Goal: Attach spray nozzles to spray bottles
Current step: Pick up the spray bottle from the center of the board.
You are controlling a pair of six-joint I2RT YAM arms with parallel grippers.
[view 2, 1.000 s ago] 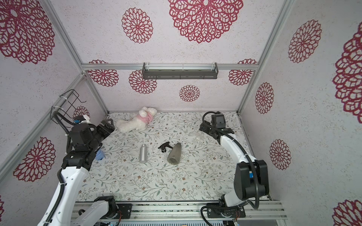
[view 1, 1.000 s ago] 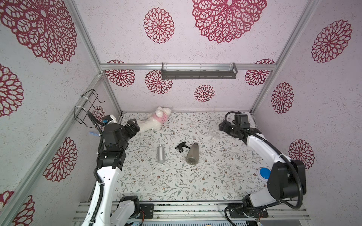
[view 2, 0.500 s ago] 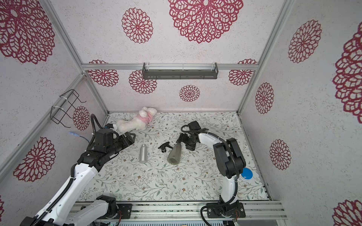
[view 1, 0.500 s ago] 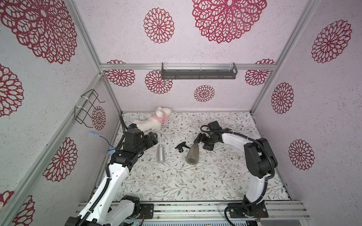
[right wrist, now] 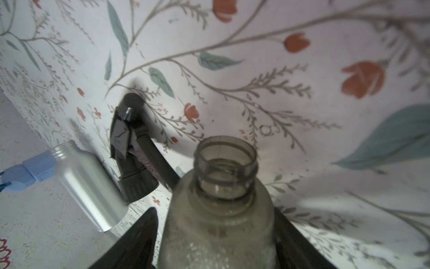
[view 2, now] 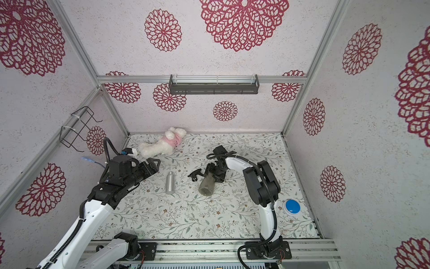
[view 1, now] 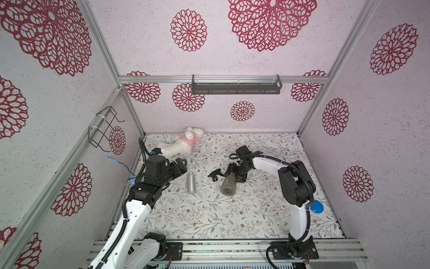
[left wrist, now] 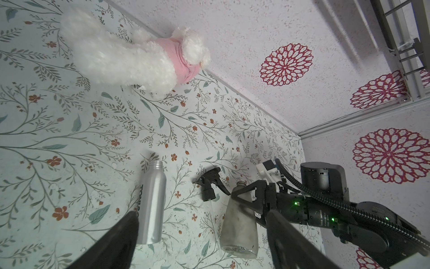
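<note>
Grey bottle (right wrist: 218, 209), lying mid-floor beside the black nozzle (view 1: 216, 174), is straddled at its shoulder by the right gripper (right wrist: 216, 242); whether contact is made cannot be told. Jaws should be closed squarely below the neck, while the left gripper (view 1: 180, 166) is kept open by the silver bottle (view 1: 190, 185).

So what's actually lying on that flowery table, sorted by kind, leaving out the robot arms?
Bottles: 2 (silver bottle, smoky bottle)
Spray nozzles: 1 (black nozzle); no other is visible
Plush toys: 1 (white plush toy)
Blue buttons: 1 (blue button)
Long-handled items: 1 (blue long-handled item)
Total: 6
</note>
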